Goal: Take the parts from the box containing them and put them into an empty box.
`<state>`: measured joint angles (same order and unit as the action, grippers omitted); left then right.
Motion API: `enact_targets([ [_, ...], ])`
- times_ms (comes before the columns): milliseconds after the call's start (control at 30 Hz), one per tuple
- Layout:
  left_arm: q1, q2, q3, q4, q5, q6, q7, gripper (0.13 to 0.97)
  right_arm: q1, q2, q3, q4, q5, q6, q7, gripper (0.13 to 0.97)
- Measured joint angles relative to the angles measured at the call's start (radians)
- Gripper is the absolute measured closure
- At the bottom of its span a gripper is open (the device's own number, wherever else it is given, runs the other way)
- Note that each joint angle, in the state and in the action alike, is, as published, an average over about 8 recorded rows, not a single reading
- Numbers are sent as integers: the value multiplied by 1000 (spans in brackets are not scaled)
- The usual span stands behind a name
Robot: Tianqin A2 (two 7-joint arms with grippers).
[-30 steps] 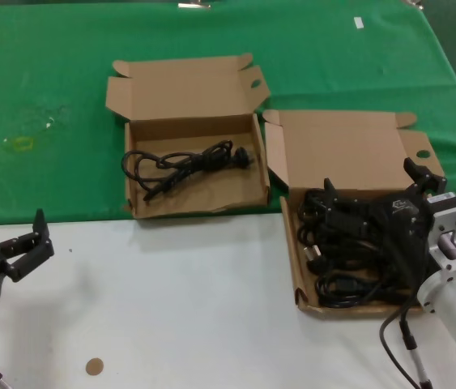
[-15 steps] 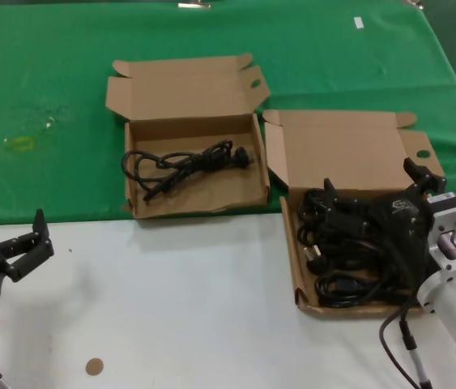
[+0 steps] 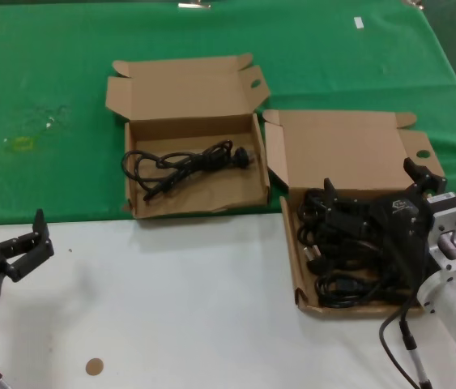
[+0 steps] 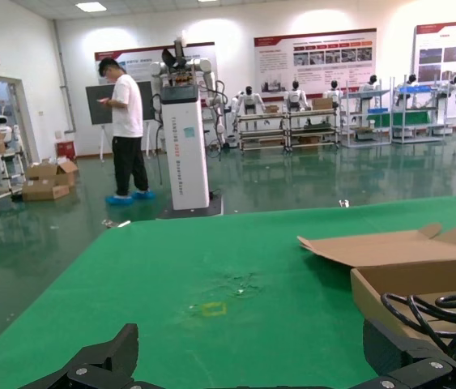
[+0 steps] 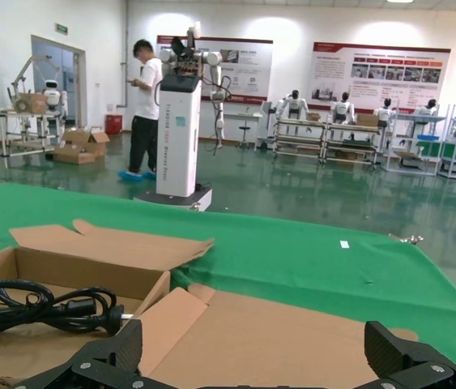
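1. Cords point(image 3: 349, 251) lie in a black tangle in the full box point(image 3: 349, 154), the right-hand one of two open boxes, which straddles the edge between the green cloth point(image 3: 49, 97) and the white bench point(image 3: 179, 308).
2. One more cord point(image 3: 183, 164) lies loosely coiled in the other box point(image 3: 187, 89), just left of the full box and a little farther back, wholly on the green cloth; the left wrist view point(image 4: 446, 312) and the right wrist view point(image 5: 41, 312) both catch it.
3. Both boxes have their hinged lids folded back, each lid with an oval hole near its right end.
4. Right pincer point(image 3: 377, 190) hangs over the full box's tangle, well above the cords, its fingers spread wide; no finger touches a cord.
5. Left pincer point(image 3: 25, 243) sits well to the left of the other box, over the white bench near its edge with the cloth, fingers parted and holding nothing.
6. A small brown disc point(image 3: 93, 366) lies on the bench, nearer the robot than the left pincer.
7. A faint yellowish smear point(image 3: 17, 143) marks the cloth left of the other box.
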<state>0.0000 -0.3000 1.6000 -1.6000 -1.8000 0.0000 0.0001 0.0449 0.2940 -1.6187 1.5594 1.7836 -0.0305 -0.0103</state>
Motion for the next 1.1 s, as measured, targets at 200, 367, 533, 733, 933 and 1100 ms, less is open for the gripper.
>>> enact_targets([
  [200,0,0,0,0,0,0,0,132,0,0,0,0,0,0,0,129],
  [367,0,0,0,0,0,0,0,132,0,0,0,0,0,0,0,129],
  [533,0,0,0,0,0,0,0,132,0,0,0,0,0,0,0,129],
  [733,0,0,0,0,0,0,0,132,0,0,0,0,0,0,0,129],
  [933,0,0,0,0,0,0,0,132,0,0,0,0,0,0,0,129],
  [1100,0,0,0,0,0,0,0,132,0,0,0,0,0,0,0,129],
])
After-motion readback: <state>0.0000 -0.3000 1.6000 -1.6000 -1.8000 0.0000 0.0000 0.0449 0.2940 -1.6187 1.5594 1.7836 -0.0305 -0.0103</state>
